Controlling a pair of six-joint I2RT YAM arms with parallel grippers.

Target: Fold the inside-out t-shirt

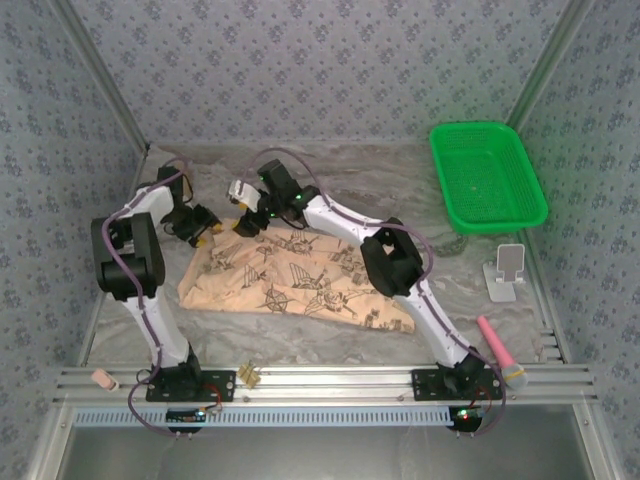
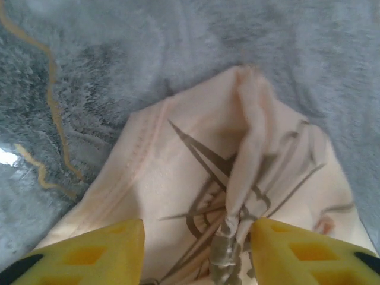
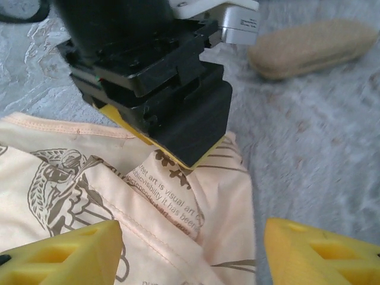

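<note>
The inside-out t-shirt (image 1: 290, 285) lies flattened on the surface (image 1: 300, 345), and the step looks like taking its far edge for a fold. The left gripper (image 2: 196, 237) stands half open astride a raised pleat, not clamped, and the right gripper (image 3: 193, 243) is partly open and empty beside it. Next, both must close on cloth; the green basket (image 1: 487, 128), well apart, looks empty.

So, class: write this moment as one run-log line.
t-shirt: spread out on table | left pincer: open astride raised cloth ridge | right pincer: open over shirt edge
</note>
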